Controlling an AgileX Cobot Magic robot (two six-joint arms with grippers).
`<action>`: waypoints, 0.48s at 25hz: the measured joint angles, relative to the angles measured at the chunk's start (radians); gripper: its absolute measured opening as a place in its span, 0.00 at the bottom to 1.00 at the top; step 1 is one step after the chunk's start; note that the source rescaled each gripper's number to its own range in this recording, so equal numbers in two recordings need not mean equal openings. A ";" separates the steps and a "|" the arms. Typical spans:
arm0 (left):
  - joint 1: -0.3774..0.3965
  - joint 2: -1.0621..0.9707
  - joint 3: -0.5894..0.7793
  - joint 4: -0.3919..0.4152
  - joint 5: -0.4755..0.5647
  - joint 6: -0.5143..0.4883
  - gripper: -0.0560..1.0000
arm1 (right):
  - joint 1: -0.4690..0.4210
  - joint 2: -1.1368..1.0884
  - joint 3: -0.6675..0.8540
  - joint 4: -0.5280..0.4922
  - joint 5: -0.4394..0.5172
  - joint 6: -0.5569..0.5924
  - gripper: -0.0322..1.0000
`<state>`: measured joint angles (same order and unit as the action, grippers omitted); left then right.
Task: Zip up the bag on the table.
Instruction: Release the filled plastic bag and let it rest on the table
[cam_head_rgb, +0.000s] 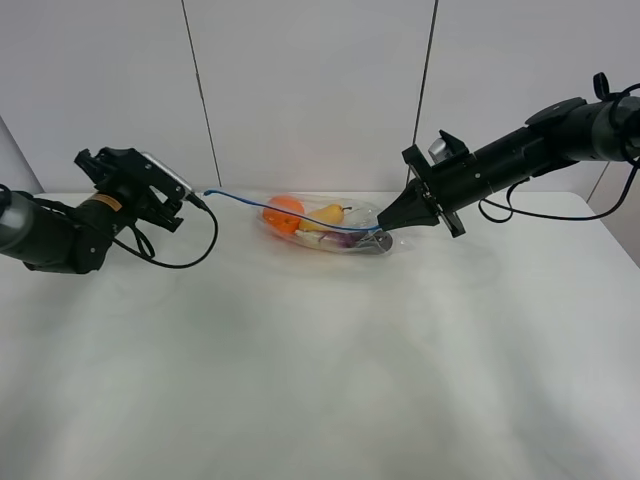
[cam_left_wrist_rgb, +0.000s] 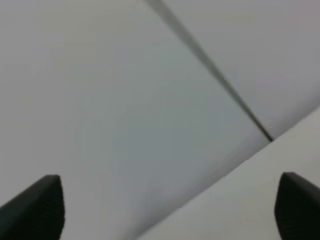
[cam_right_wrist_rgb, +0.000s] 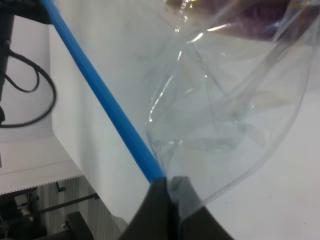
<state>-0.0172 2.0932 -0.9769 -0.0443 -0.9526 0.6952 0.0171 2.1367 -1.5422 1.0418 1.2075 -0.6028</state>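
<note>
The clear bag (cam_head_rgb: 325, 228) lies on the white table (cam_head_rgb: 320, 380) at the back middle, with orange, yellow and dark purple produce inside. Its blue zip strip (cam_head_rgb: 270, 208) runs from the bag's right end up to the left, where its free end hangs in the air. My right gripper (cam_head_rgb: 392, 228) is shut on the strip at the bag's right end. The right wrist view shows the closed fingertips (cam_right_wrist_rgb: 167, 187) pinching the blue strip (cam_right_wrist_rgb: 100, 95) beside crinkled plastic (cam_right_wrist_rgb: 225, 115). My left gripper (cam_head_rgb: 192, 198) is just left of the strip's free end. Its fingers (cam_left_wrist_rgb: 45, 205) are wide apart with nothing between them.
A black cable (cam_head_rgb: 185, 255) loops through the air from the left gripper back to the left arm. A white panelled wall (cam_head_rgb: 320, 90) stands right behind the table's back edge. The right arm (cam_head_rgb: 520, 150) reaches in from the upper right.
</note>
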 joint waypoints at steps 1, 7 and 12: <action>0.010 0.000 0.000 -0.001 0.008 -0.033 0.98 | 0.000 0.000 0.000 0.000 0.001 0.000 0.03; 0.017 0.000 -0.025 -0.031 0.194 -0.288 1.00 | 0.000 0.000 0.000 0.000 0.001 0.000 0.03; 0.017 -0.023 -0.163 -0.040 0.647 -0.417 1.00 | 0.000 0.000 0.000 0.000 0.001 0.000 0.03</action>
<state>0.0000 2.0707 -1.1399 -0.0845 -0.3060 0.2786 0.0171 2.1367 -1.5422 1.0418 1.2084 -0.6028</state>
